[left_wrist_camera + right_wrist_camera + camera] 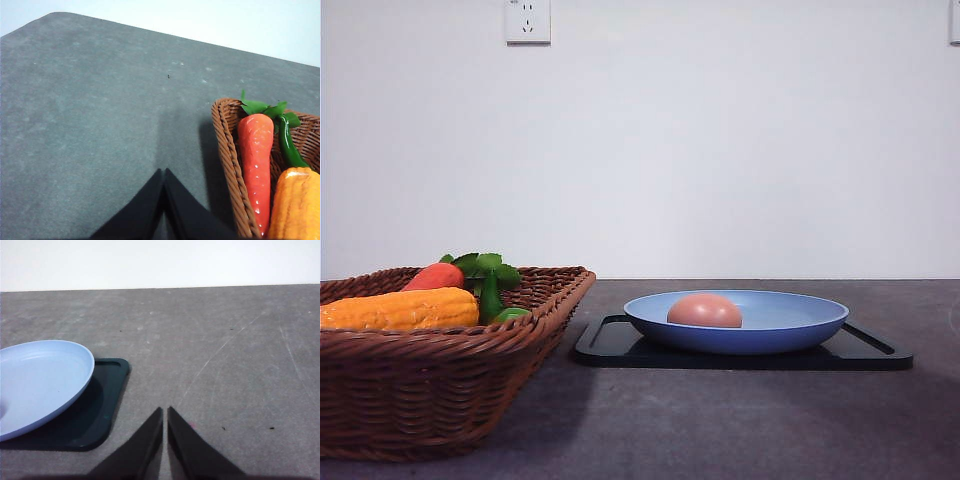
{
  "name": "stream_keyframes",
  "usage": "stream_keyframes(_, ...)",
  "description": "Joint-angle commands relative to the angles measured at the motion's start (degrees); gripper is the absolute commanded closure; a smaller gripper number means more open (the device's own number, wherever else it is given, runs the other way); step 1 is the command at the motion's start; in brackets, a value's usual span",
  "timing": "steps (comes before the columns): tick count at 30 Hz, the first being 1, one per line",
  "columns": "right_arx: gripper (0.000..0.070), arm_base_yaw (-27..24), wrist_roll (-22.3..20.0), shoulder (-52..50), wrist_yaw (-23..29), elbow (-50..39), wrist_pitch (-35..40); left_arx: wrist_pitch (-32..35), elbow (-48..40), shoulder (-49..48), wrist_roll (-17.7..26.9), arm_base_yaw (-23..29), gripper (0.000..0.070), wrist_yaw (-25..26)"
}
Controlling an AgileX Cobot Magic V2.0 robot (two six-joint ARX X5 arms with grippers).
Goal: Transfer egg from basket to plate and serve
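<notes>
The basket (440, 370) lay nearest; the egg (704, 311) was seated in the plate (790, 330). Both grippers (164, 200) (165, 435) were closed, empty. The plate should be lifted level.

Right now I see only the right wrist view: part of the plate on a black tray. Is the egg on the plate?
Observer: Yes. In the front view the egg lies in the plate, a little left of its middle.
Operator: What is in the basket?
Observer: The basket holds a corn cob, a carrot and a green pepper.
Operator: And the left tool?
Observer: The left tool is shut and holds nothing. It is over bare table, beside the basket's corner.
</notes>
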Motion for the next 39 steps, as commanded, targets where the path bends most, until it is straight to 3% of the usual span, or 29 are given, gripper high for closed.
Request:
stream_keyframes(1,0.07,0.17,0.77,-0.09,0.07,-0.35,0.77,-0.96,-1.38,-0.11,-0.37,0.11,0.07,0.26)
stream_keyframes(39,0.07,0.17,0.77,-0.09,0.07,-0.35,0.77,-0.96,-1.38,-0.11,-0.38,0.11,0.07,0.26)
